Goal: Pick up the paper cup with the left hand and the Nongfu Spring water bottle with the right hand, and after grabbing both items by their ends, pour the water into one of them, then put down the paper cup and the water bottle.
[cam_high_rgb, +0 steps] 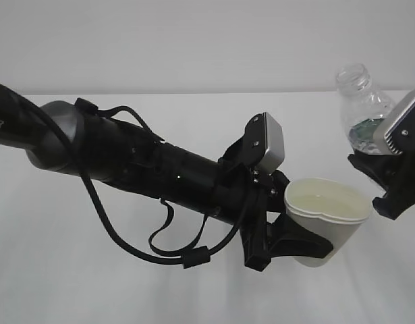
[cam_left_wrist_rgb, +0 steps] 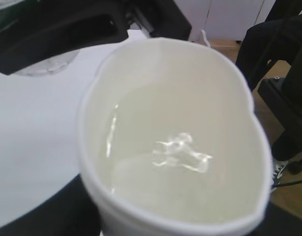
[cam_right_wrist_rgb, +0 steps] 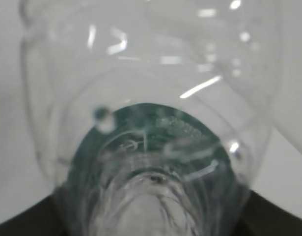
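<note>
One paper cup (cam_high_rgb: 326, 219) and one Nongfu Spring water bottle (cam_high_rgb: 361, 111) are in view. The left gripper (cam_high_rgb: 296, 244) is clamped around the cup's lower body, squeezing the white rolled rim out of round; water (cam_left_wrist_rgb: 180, 157) lies inside its cream interior. The right gripper (cam_high_rgb: 382, 172) clasps the clear, ribbed, uncapped bottle near its base, tilted toward the cup, green label band just above the jaws.

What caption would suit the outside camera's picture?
Left gripper holds a squeezed paper cup of water; right gripper holds the uncapped bottle tilted beside it.
</note>
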### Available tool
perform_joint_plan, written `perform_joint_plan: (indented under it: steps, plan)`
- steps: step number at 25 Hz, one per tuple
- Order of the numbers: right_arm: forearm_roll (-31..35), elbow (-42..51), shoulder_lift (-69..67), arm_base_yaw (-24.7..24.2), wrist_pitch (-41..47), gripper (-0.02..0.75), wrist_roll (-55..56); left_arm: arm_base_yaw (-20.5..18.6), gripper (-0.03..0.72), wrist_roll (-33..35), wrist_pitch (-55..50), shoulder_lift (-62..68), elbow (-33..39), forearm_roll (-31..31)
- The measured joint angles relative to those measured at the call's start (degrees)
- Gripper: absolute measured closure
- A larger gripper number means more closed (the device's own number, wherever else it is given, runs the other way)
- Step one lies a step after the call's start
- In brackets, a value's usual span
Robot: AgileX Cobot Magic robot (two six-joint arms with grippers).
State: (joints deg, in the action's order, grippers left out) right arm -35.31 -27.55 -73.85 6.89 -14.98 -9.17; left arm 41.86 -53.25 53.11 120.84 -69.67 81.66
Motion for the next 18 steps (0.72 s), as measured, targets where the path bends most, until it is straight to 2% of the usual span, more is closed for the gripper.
perform_joint_plan:
  steps: [6, 12, 18]
  plan:
    - [5.31, 0.1, -1.75, -3.56, -5.18, 0.33, -0.36, 0.0, 0.281, 0.0, 0.0, 0.0, 0.0, 0.0]
    - [11.38, 0.38, -4.76, -3.86, -10.35, 0.33, -0.47, 0.0, 0.281, 0.0, -0.55, 0.0, 0.0, 0.0]
    - [20.14, 4.28, -11.11, -3.86, -23.53, 0.33, -1.34, 0.0, 0.281, 0.0, -1.49, 0.0, 0.0, 0.0]
